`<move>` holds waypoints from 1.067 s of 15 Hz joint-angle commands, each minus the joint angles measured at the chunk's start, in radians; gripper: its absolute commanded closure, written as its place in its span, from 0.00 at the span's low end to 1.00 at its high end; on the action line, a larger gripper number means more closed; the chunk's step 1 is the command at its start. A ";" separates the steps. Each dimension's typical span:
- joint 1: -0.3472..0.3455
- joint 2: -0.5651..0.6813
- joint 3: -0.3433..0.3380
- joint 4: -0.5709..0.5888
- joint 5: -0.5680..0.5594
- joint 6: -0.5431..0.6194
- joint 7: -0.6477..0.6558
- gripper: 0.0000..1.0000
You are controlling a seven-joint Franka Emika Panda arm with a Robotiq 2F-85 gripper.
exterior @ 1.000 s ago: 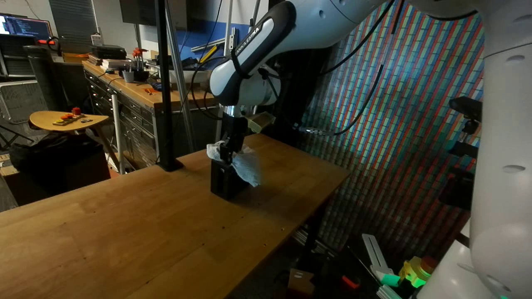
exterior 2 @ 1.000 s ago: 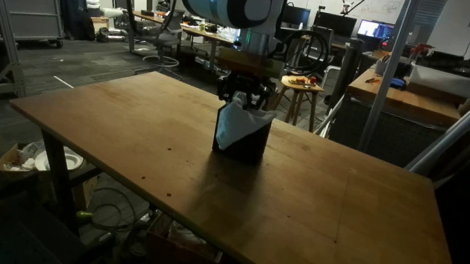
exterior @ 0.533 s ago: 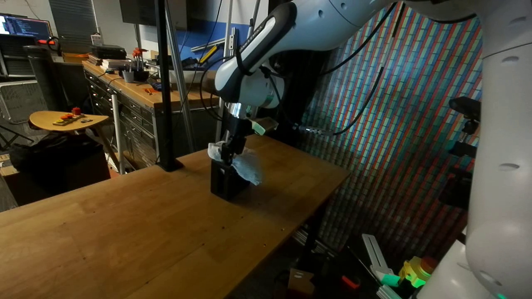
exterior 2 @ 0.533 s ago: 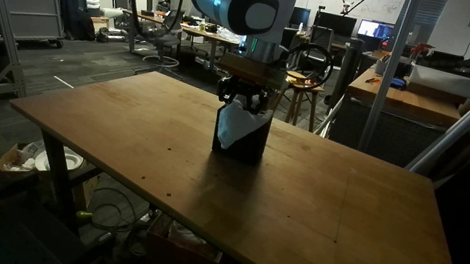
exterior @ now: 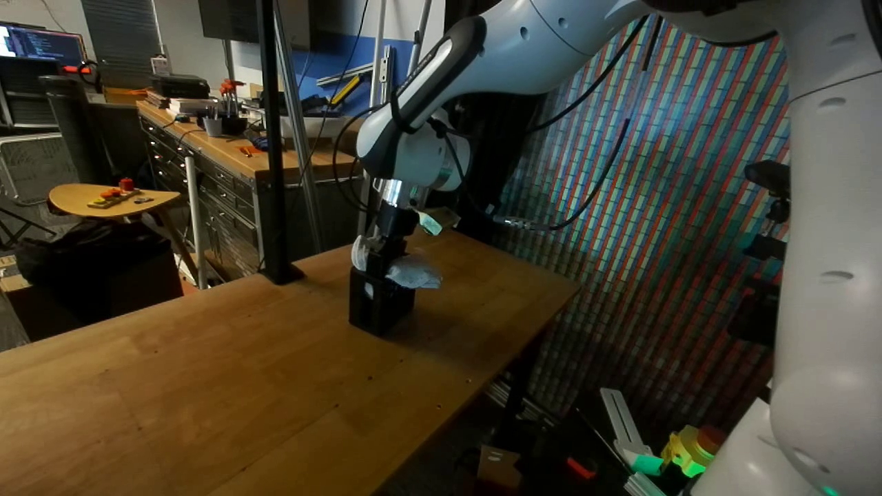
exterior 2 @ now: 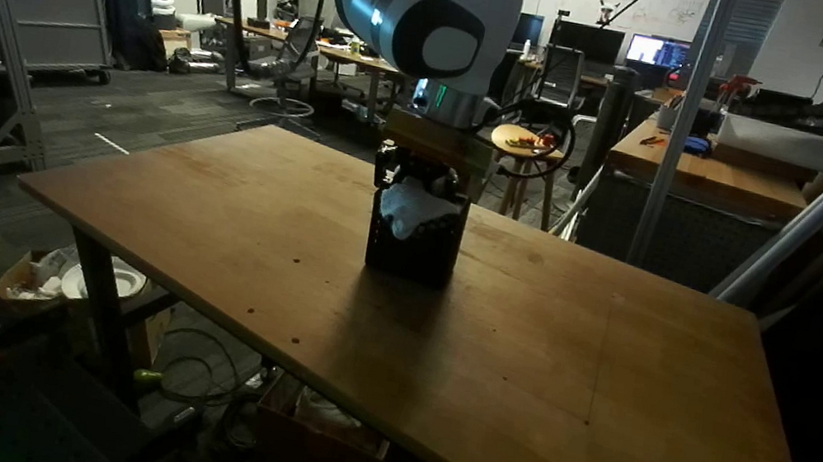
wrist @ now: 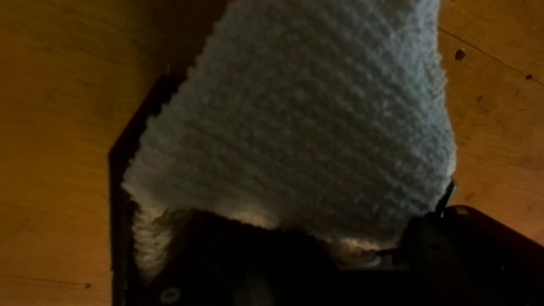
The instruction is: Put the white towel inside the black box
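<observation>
The white towel (exterior: 413, 271) (exterior 2: 412, 204) lies bunched over the top of the black box (exterior: 375, 310) (exterior 2: 416, 253) in both exterior views. One flap hangs out over the rim, and a second bulge stands on the far side of the fingers. A small white patch shows through an opening in the box's side. My gripper (exterior: 380, 260) points down, tilted, at the box's mouth, with its fingers among the towel. In the wrist view the towel (wrist: 306, 114) covers most of the box (wrist: 117, 204); the fingers (wrist: 361, 255) are dark and their tips are hidden, so their opening cannot be told.
The box stands on a wooden table (exterior: 227, 386) (exterior 2: 525, 350). A black upright post (exterior: 274, 172) rises from the table's far edge. A small stool (exterior: 114, 200) and a workbench (exterior: 227, 148) stand beyond the table.
My gripper has tilted and moved down into the box's mouth. The hanging towel flap is shorter and higher, and a white patch appears in the box's side opening. The box has shifted slightly.
</observation>
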 commanded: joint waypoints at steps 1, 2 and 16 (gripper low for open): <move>-0.015 -0.028 -0.008 -0.031 -0.011 0.003 -0.045 0.96; -0.013 -0.049 -0.015 -0.034 -0.027 0.002 -0.048 0.94; 0.056 -0.267 -0.076 -0.022 -0.231 0.020 -0.027 0.58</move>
